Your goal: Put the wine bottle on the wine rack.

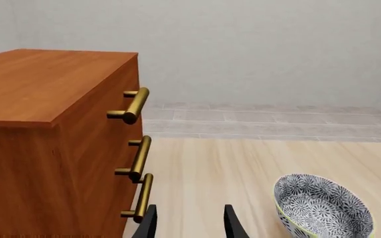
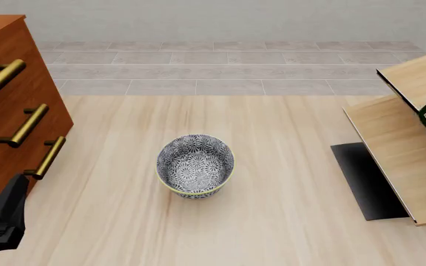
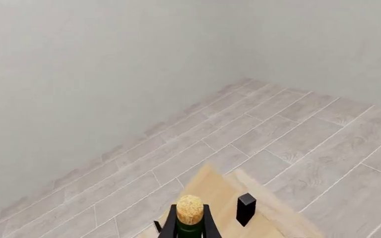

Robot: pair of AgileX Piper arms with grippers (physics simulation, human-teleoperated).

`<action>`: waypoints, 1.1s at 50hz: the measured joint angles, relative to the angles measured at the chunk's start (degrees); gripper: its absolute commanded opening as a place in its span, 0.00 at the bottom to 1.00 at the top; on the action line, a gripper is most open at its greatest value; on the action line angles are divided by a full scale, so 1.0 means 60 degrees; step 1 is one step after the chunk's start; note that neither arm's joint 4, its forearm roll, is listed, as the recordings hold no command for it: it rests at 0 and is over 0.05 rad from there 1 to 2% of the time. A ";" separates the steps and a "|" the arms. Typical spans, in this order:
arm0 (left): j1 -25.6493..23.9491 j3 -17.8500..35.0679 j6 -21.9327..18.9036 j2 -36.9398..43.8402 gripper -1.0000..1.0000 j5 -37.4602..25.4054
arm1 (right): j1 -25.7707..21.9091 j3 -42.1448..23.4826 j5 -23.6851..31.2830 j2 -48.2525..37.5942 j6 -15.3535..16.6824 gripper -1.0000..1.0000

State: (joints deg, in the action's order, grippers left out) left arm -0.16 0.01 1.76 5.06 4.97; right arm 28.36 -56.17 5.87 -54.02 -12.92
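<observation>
The patterned blue-white ceramic bowl sits mid-table, nothing inside. The left gripper hangs apart, holding nothing. The dark green glass wine bottle, cork-topped, lies on the pale-wood wine rack; whether the right gripper clamps it is unclear.

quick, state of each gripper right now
Left gripper: open, holding nothing.
Right gripper: fingers either side of the wine bottle neck; grip cannot be told.

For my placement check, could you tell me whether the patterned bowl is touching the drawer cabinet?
No, the patterned bowl stands apart from the drawer cabinet, bare tabletop between them.
</observation>
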 measured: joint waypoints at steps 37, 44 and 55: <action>-0.0097 0.0001 -0.0004 0.0577 1.00 0.0538 | 0.0931 -0.0340 -0.0378 -0.1096 0.0006 0.00; -0.0122 0.0001 0.0002 0.0641 1.00 0.0579 | 0.1081 -0.0358 -0.0505 -0.1280 -0.0024 0.00; -0.0169 0.0001 0.0008 0.0535 1.00 0.0458 | 0.1291 -0.0486 -0.0683 -0.1708 0.0010 0.00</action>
State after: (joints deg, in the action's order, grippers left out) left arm -1.18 0.02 1.81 8.27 7.72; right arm 36.10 -59.09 1.77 -64.27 -12.85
